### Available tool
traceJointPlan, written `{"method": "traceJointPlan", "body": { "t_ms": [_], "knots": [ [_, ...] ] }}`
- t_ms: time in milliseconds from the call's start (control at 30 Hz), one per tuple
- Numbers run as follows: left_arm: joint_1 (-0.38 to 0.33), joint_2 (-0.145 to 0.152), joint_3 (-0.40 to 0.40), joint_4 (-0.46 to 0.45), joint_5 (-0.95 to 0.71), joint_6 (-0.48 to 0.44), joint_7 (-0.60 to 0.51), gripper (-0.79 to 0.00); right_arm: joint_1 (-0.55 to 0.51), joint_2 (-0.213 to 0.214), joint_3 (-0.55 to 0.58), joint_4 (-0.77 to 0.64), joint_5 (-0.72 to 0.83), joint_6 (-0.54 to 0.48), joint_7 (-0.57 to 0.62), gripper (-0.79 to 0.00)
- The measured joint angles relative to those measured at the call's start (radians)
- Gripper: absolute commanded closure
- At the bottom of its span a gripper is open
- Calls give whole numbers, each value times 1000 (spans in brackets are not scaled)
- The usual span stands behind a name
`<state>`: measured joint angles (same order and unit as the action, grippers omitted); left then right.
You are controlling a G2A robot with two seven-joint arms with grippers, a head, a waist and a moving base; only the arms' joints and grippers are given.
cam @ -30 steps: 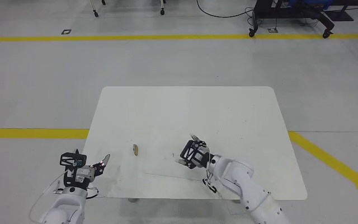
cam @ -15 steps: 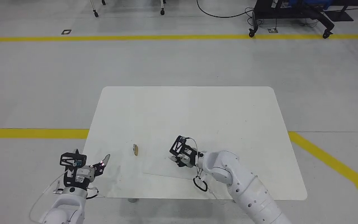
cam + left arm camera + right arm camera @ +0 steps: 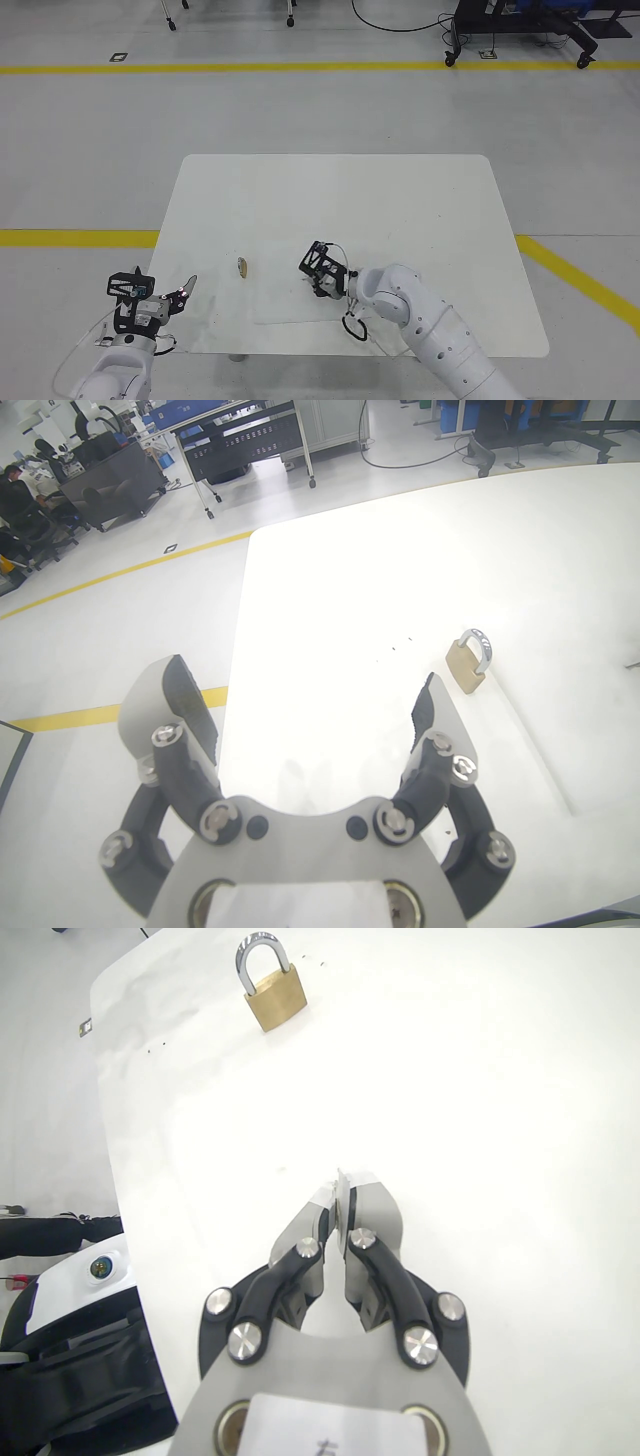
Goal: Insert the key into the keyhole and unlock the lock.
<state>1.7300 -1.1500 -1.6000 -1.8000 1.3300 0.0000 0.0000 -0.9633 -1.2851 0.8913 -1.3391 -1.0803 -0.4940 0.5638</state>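
A pale workshop floor (image 3: pixel 300 110) crossed by yellow lines (image 3: pixel 300 68) surrounded the white desk (image 3: pixel 420 190), where a small brass lock (image 3: pixel 243 266) rested on the left part, well back from the front edge, between the robot's two arms and touching neither. Its shackle (image 3: pixel 260 958) was closed, so the unlocking had evidently not begun.

The right gripper (image 3: pixel 340 1208) hung low over the desk a short way from the lock, its fingers pressed together on a thin metal blade, apparently the key (image 3: pixel 341 1195), held edge-on with its tip poking just past the fingertips. That grip seemed chosen to leave the working end free for insertion. From the right wrist view, the lock's body faced the key while the shackle pointed away, a lie that would favour a straight approach, though the keyhole itself could not be made out.

The left gripper (image 3: pixel 300 690) waited off the desk's front-left corner, fingers spread wide and holding nothing, with the lock ahead of it. It looked placed to steady the lock, which would probably slide if the key pushed on it alone.
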Motion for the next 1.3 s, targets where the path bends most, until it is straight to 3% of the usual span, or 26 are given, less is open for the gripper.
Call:
{"method": "traceJointPlan", "body": {
  "t_ms": [200,300,433,600,933,1000,1067,1167,1233,1300],
  "knots": [
    [0,0,0,0,0,0,0,-785,-75,31,98,-104,-86,34,-96,0],
    [0,0,0,0,0,0,0,-785,-153,58,182,-190,-148,5,-215,0],
    [0,0,0,0,0,0,0,-785,-259,88,300,-269,-180,-87,-435,0],
    [0,0,0,0,0,0,0,-785,-315,105,354,-272,-227,-209,-627,0],
    [3,0,1,-11,-18,-18,8,-785,-318,107,356,-265,-238,-230,-650,0],
    [9,3,-22,-28,-97,-99,7,-785,-318,108,356,-265,-238,-230,-650,0],
    [11,11,-54,-39,-263,-284,-59,-785,-322,107,353,-258,-217,-237,-660,0],
    [-26,32,-110,-4,-566,-599,-267,-785,-297,105,339,-193,-129,-329,-690,0],
    [-68,46,-116,27,-752,-725,-420,-785,-259,102,317,-127,-69,-410,-696,0],
    [-103,56,-100,47,-908,-786,-546,-785,-223,97,291,-71,-28,-466,-697,0]
  ]
}}
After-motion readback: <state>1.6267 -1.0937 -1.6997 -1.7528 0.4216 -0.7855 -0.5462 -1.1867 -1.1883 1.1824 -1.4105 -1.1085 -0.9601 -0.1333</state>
